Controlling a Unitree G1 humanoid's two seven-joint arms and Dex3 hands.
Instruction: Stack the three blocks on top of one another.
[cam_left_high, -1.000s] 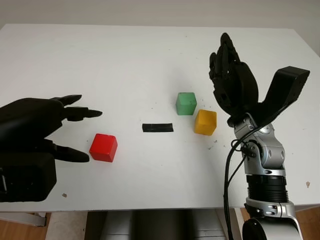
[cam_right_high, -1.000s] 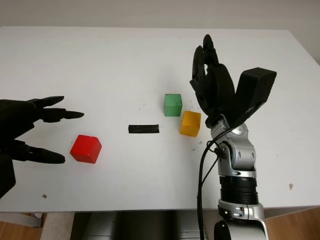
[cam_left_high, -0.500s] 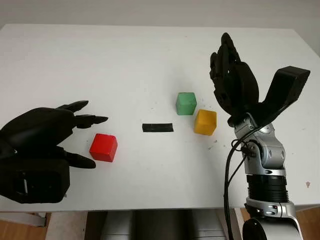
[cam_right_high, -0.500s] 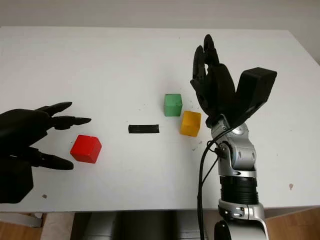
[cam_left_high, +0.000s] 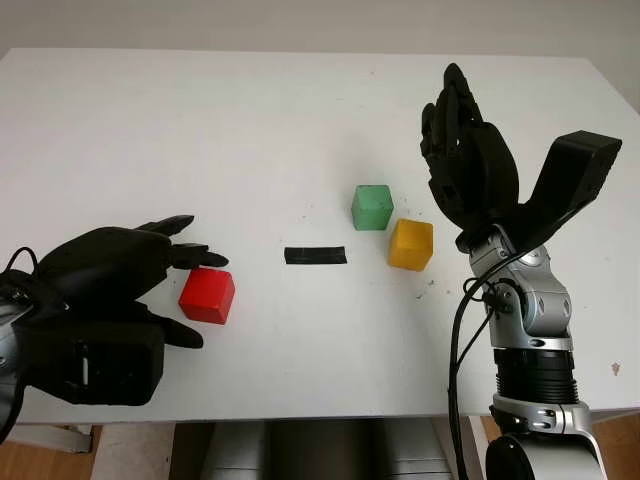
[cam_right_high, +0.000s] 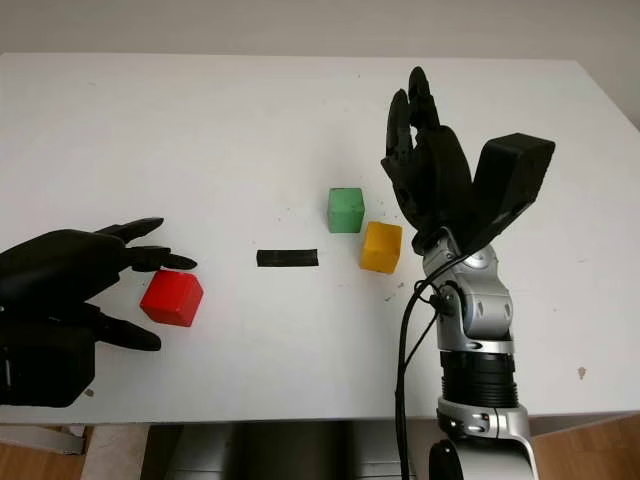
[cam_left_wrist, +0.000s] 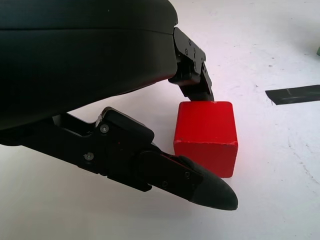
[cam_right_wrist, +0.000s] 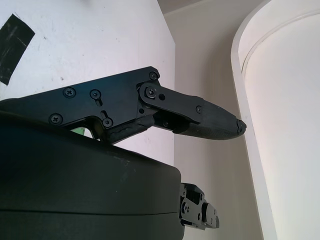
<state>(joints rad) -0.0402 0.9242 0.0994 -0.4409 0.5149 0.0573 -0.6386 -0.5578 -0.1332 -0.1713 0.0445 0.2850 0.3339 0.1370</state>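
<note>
At the lower left of the left eye view, my left hand (cam_left_high: 110, 290) hovers over the white desk (cam_left_high: 250, 130) with its fingers parted on either side of the red block (cam_left_high: 207, 295), not yet closed on it. The green block (cam_left_high: 372, 207) and yellow block (cam_left_high: 411, 245) stand just beside each other right of centre, corner near corner, with a strip of black tape (cam_left_high: 315, 255) between them and the red one. My right hand (cam_left_high: 465, 165) is raised above the desk at the right, open and holding nothing.

In the right eye view the layout reads the same: the red block is at lower left, well apart from the other two.

In the left wrist view the red block (cam_left_wrist: 206, 136) stands square on the desk. One finger (cam_left_wrist: 192, 75) reaches to its far top edge, seemingly touching it, and the thumb (cam_left_wrist: 200, 182) lies just off its near side.

In the right wrist view I see my hand's black shell (cam_right_wrist: 75, 185) and one outstretched finger (cam_right_wrist: 200, 115), with nothing between them.

I judge the block stiff, light and smooth-faced, so it could slip or tip under an uneven pinch. I would take it on two opposite flat sides, at mid height.
</note>
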